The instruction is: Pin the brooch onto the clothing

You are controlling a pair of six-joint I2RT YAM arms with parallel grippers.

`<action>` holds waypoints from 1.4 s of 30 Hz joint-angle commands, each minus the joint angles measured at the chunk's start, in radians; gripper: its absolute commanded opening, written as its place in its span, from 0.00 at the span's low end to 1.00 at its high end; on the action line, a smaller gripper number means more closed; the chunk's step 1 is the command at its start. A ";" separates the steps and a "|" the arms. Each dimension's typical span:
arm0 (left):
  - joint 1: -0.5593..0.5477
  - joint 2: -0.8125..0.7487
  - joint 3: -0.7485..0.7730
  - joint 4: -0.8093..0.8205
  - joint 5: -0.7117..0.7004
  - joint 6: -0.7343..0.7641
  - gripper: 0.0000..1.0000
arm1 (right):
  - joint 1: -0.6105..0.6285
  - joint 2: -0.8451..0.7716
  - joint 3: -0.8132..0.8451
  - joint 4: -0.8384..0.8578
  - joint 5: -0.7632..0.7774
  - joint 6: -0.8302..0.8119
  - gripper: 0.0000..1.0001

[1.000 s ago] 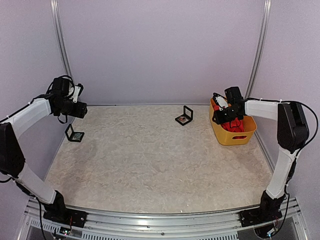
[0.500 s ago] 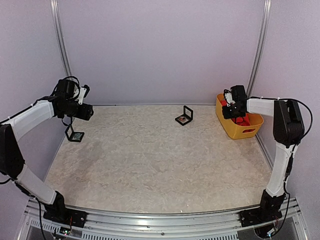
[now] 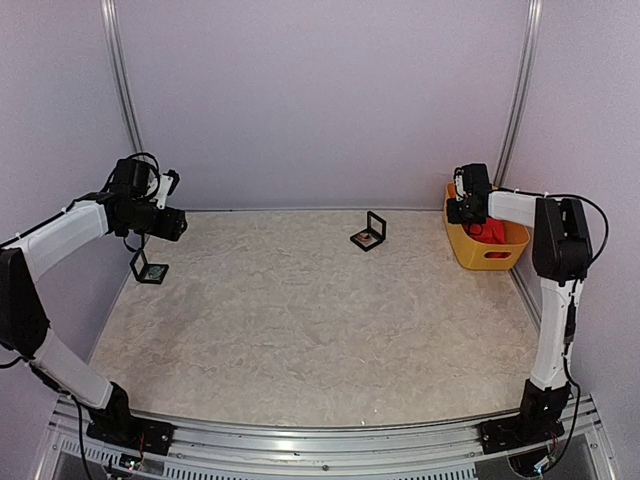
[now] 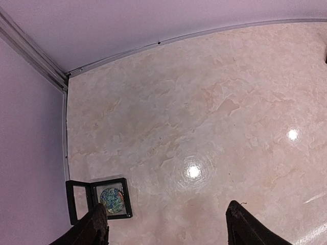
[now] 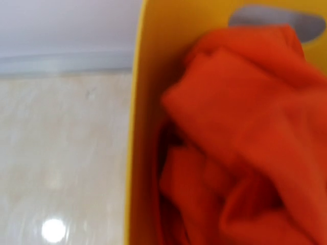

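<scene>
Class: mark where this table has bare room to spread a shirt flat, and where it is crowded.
The widest bare patch is the middle and near half of the table, between the left case, the back case and the near edge. Crowded: the far right corner, where the yellow basket holds the red shirt.

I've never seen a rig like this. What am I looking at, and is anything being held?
Two robot arms stand at a table's near edge: left arm, right arm. The wide picture looks down from behind them; the others come from wrist cameras. On the table are a left case and a middle case, black and open; the left holds a round colourful brooch. A yellow basket holds crumpled red clothing. The left jaws stand open, empty; the right jaws are at the basket, grip unclear.
</scene>
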 commanded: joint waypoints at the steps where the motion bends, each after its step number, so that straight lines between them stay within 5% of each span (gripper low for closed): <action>1: -0.001 -0.014 -0.018 0.012 0.006 0.018 0.75 | -0.027 0.046 0.105 -0.035 -0.053 -0.043 0.35; 6: -0.004 -0.017 -0.019 0.014 0.012 0.021 0.74 | -0.032 -0.089 0.050 -0.021 -0.214 -0.160 0.60; 10: -0.018 -0.058 -0.044 0.065 0.066 0.028 0.74 | -0.098 -0.161 -0.002 0.028 -0.220 -0.097 0.67; 14: -0.037 -0.124 -0.080 0.125 0.135 0.036 0.75 | -0.169 -0.038 0.096 -0.064 -0.196 -0.025 0.70; 18: -0.067 -0.185 -0.109 0.157 0.144 0.056 0.75 | -0.182 0.126 0.266 -0.198 -0.203 -0.053 0.98; 23: -0.087 -0.259 -0.153 0.207 0.154 0.058 0.76 | -0.189 0.227 0.320 -0.226 -0.223 -0.058 0.99; 25: -0.092 -0.285 -0.170 0.216 0.168 0.061 0.77 | -0.195 0.275 0.373 -0.266 -0.254 -0.063 0.92; 26: -0.095 -0.293 -0.177 0.218 0.177 0.064 0.78 | -0.198 0.298 0.405 -0.292 -0.278 -0.069 0.80; 29: -0.101 -0.307 -0.188 0.221 0.191 0.061 0.78 | -0.205 0.318 0.494 -0.364 -0.307 -0.082 0.13; 30: -0.104 -0.307 -0.188 0.218 0.193 0.061 0.78 | -0.204 0.290 0.500 -0.363 -0.291 -0.085 0.00; 37: -0.115 -0.315 -0.201 0.216 0.222 0.057 0.78 | -0.157 -0.123 0.384 -0.244 -0.100 -0.144 0.00; 42: -0.117 -0.329 -0.217 0.228 0.234 0.045 0.78 | 0.056 -0.499 0.210 -0.073 -0.033 -0.277 0.00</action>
